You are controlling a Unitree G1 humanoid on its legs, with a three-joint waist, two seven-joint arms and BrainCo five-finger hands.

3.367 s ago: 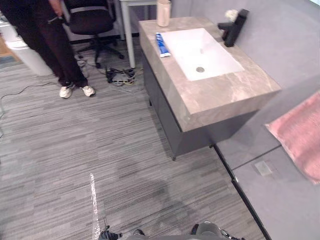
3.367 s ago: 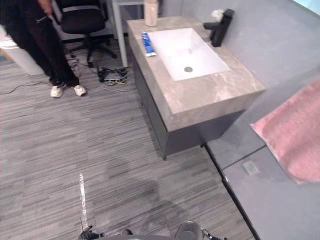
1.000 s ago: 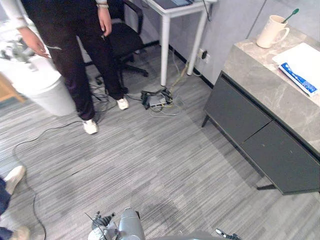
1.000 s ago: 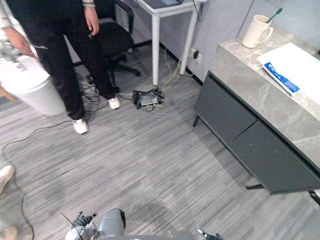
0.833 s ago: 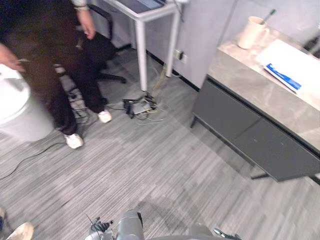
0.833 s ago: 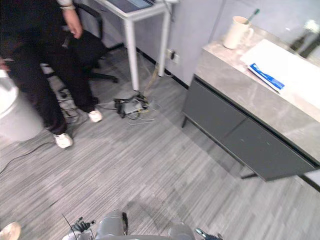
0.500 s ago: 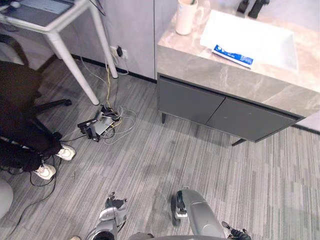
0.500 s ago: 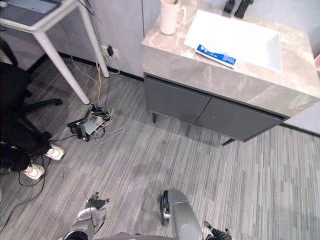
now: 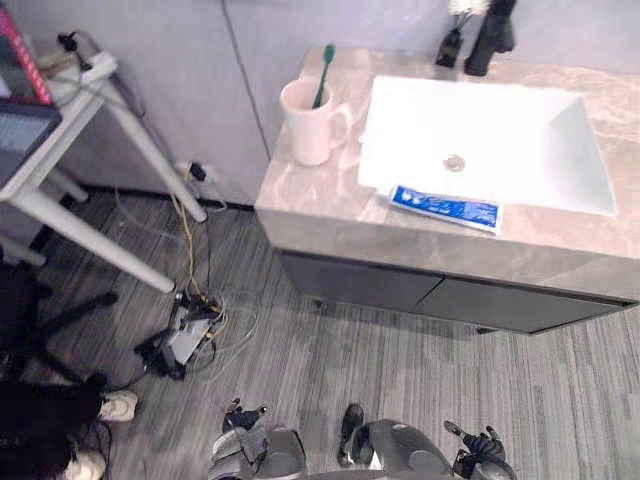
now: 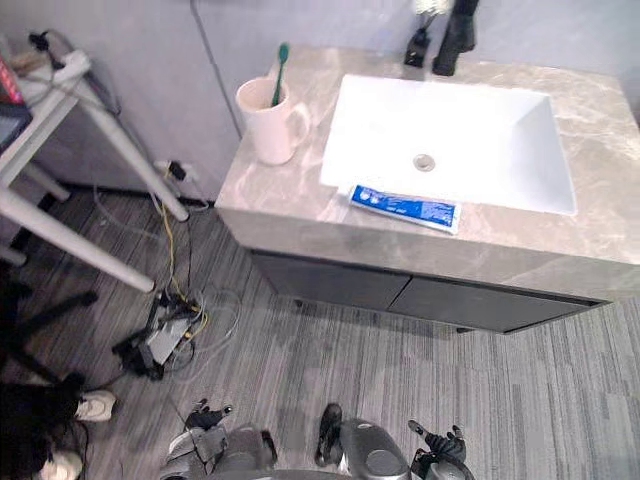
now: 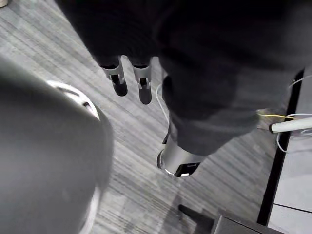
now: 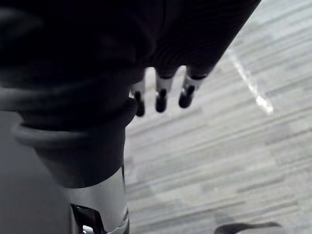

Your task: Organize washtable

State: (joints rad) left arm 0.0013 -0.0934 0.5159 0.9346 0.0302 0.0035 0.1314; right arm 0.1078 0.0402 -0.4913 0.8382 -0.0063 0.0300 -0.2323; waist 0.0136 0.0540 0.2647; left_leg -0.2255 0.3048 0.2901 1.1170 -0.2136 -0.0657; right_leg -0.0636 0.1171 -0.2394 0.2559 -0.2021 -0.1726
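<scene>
Head view: the marble worktop carries a white basin set into it, with a black tap at the back edge. A cream mug stands upright at the worktop's back left corner, just beside the basin, with a green toothbrush standing in it, head up. A blue toothpaste tube lies flat along the basin's front rim, between the basin and the worktop's front edge. It bears white print, too small to read. A dark cabinet sits below the worktop. To the left stand a white desk and a tangle of cables on the grey striped floor; a person's shoe shows at the lower left. The left hand and right hand hang low at the near edge, well apart from the worktop. Left wrist view: the fingers hang straight and side by side over the floor, holding nothing. Right wrist view: the fingers likewise hang straight and close together over the floor, with nothing in them
</scene>
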